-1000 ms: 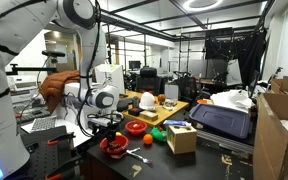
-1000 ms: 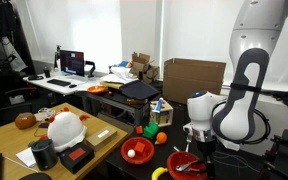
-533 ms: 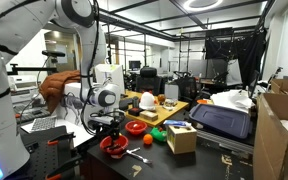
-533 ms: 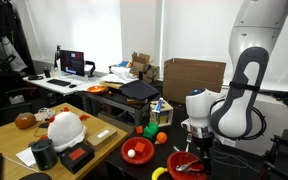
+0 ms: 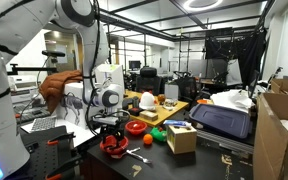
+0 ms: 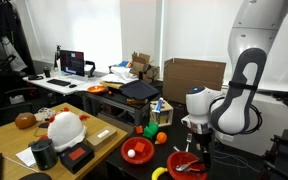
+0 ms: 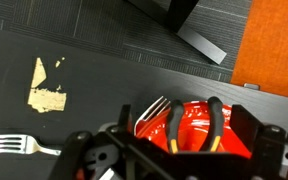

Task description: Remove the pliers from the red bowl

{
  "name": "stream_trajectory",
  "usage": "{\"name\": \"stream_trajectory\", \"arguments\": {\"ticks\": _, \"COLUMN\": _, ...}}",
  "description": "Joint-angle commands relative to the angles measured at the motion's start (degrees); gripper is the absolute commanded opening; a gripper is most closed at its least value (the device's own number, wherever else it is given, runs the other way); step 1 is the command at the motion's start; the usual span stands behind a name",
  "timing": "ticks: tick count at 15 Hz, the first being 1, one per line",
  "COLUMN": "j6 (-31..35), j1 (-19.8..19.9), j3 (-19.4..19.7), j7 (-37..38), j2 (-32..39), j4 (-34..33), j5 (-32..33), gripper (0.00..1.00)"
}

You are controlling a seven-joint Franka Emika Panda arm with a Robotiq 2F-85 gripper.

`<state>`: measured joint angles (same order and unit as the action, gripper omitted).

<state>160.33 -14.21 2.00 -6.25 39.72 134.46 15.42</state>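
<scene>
The wide glossy red bowl [image 7: 191, 122] fills the lower middle of the wrist view. In it lie the pliers [image 7: 174, 128], with two black handles that have yellow ends. It also shows in both exterior views [image 5: 114, 148] [image 6: 189, 165]. My gripper [image 7: 184, 120] hangs just above the bowl [image 5: 110, 132] [image 6: 194, 143]. It is open, its dark fingers [image 7: 248, 126] stand on either side of the two handles and do not touch them. A silver fork head [image 7: 150, 110] rests on the bowl's left rim.
A second fork [image 7: 9, 146] lies on the black table beside a yellow patch [image 7: 46, 88]. A smaller red bowl [image 6: 137, 150] [image 5: 135, 127] stands close by. A small cardboard box [image 5: 181, 138], a white helmet [image 6: 64, 127] and a black case [image 5: 221, 120] stand around.
The gripper has shifted only slightly above the red bowl. The bowl and the pliers have not moved.
</scene>
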Motion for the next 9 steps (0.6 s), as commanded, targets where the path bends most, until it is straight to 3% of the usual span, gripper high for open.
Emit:
{"name": "stream_trajectory", "arguments": {"ticks": 1, "j6": -1.52, "j1": 0.51, "j3": -0.49, "j7": 0.35, "j2": 0.63, "j4": -1.20, "j5": 0.51, "gripper": 1.00}}
{"name": "stream_trajectory", "arguments": {"ticks": 9, "j6": -6.73, "j1": 2.23, "j3": -3.49, "j7": -0.13, "j2": 0.73, "j4": -2.90, "j5": -1.06, "gripper": 1.00}}
